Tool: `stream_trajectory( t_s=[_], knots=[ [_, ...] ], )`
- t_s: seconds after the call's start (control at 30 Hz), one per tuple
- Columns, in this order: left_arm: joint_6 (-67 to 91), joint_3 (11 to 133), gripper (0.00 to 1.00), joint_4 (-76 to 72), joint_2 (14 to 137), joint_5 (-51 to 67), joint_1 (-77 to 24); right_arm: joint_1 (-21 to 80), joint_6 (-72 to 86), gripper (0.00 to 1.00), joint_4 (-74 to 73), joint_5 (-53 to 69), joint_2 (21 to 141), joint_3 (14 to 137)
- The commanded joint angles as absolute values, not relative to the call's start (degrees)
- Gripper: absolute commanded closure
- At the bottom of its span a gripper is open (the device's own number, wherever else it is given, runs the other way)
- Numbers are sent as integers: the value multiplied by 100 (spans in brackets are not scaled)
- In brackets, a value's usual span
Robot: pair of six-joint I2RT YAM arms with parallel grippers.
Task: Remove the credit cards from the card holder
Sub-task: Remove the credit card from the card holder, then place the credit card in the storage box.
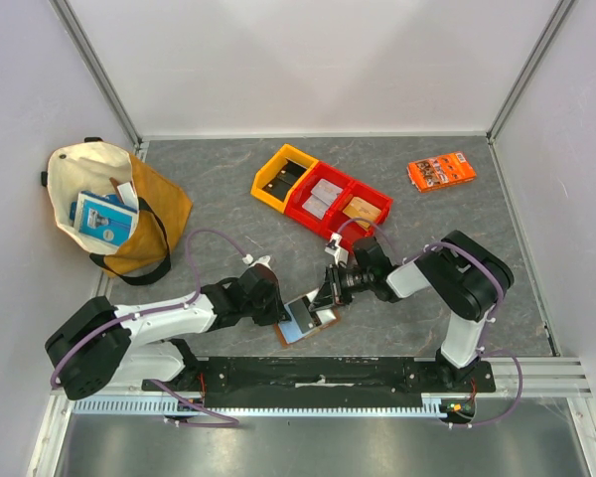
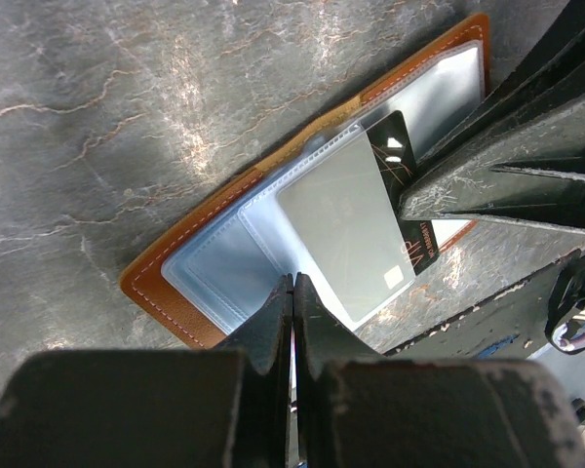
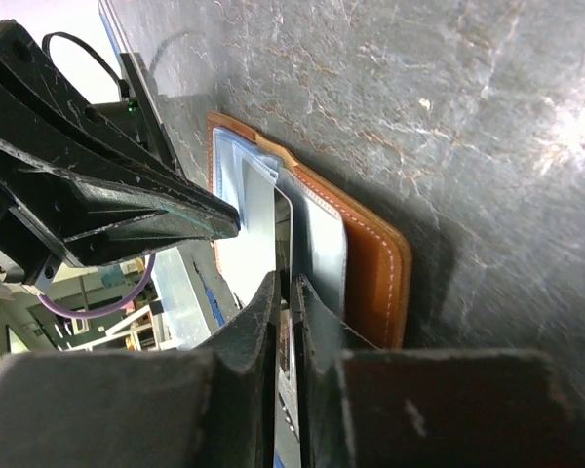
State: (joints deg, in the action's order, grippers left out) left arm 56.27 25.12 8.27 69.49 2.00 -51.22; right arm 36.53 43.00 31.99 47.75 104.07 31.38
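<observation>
The left jaws are pressed together with no gap showing. They pinch the edge of the pale blue clear sleeve of the card holder (image 2: 210, 278) at the bottom centre of the left wrist view. The right jaws are all but closed, with only a thin slit between them, and they nip the credit cards (image 2: 343, 226) edge-on.

The card holder lies open and flat on the grey bench (image 1: 228, 189), low in the centre of the top view, between the two wrists. In the left wrist view its long axis runs from lower left to upper right, and its brown stitched rim faces the upper left. A black card, its covered part looking grey through the clear plastic, juts part-way from the sleeve, slanting toward the lower right.
</observation>
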Motion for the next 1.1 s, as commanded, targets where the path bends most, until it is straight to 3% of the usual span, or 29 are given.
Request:
stream_trajectory(
  t_s=[0.0,0.07,0.73,0.87,1.0,1.07],
  knots=[
    [5458,2443,98,1134,7093,132,-5133,3691,4289,93,3357,4755,10547,3314],
    [5475,2408,98,1134,7084,141,-5133,3674,4210,100,3261,4746,10486,3296],
    [5511,2320,96,1108,6672,26,-5133,2830,3094,100,1231,4079,8800,3155],
    [5467,2364,77,906,6084,-122,-5133,2830,3365,100,1169,3824,8035,3112],
    [5423,2286,38,301,5310,-185,-5133,2830,4067,100,1650,3490,7078,2875],
    [5423,2172,25,-251,4967,-141,-5133,2839,4638,100,2195,3332,6673,2647]
  ],
)
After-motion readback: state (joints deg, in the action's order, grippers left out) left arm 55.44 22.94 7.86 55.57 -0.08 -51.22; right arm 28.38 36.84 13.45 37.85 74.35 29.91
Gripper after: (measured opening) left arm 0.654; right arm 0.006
